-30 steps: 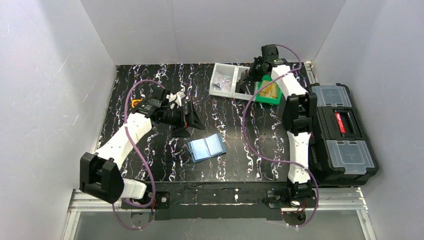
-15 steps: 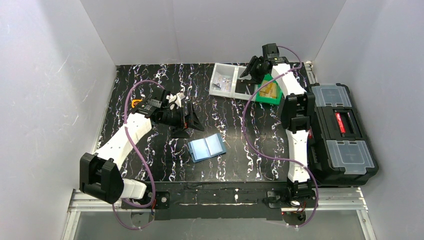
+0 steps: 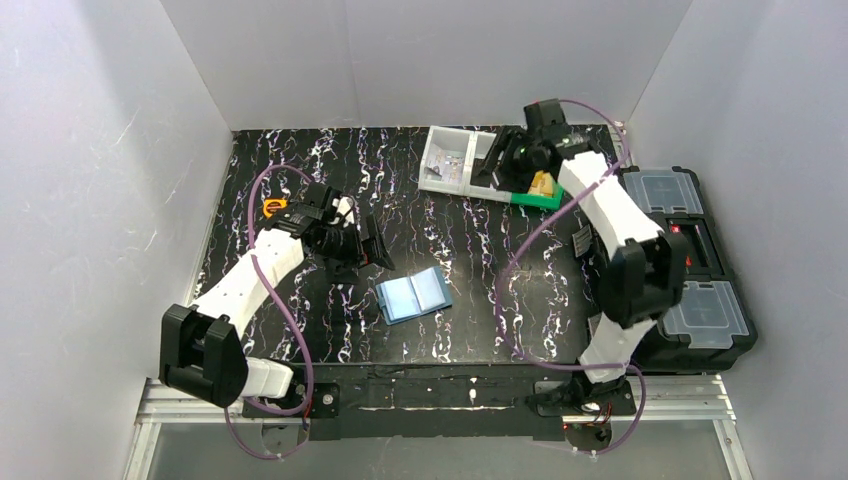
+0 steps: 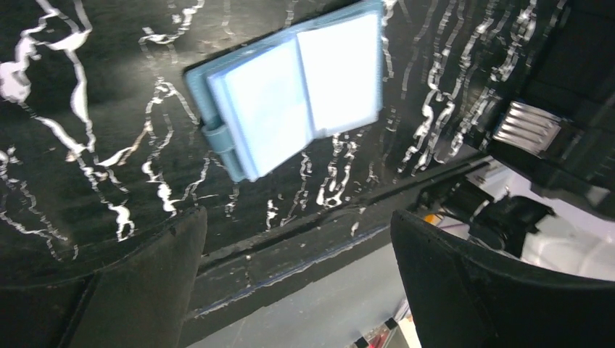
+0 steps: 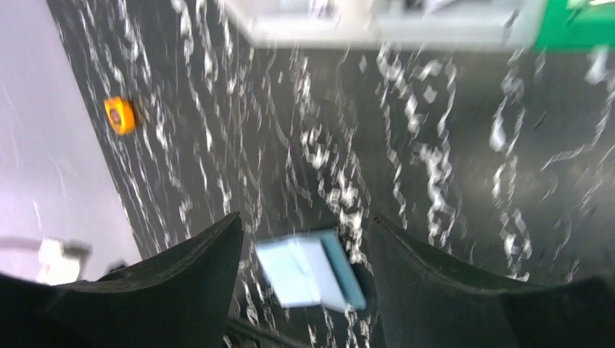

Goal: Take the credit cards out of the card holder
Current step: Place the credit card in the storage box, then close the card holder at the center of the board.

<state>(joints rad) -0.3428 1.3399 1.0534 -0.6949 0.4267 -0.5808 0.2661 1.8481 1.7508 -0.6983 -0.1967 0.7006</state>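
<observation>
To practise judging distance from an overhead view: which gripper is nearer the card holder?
Left. The left gripper hangs close beside the card holder, at its far-left corner; the right gripper is far back, by the clear bin.

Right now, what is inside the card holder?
The card holder lies open, showing two pale, shiny blue pages. No card face shows; anything beneath them is covered.

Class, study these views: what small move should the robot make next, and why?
Probably ease the left pincer down toward the card holder: it lies open and flat, untouched, with that pincer open just beside it and the right pincer far off.
</observation>
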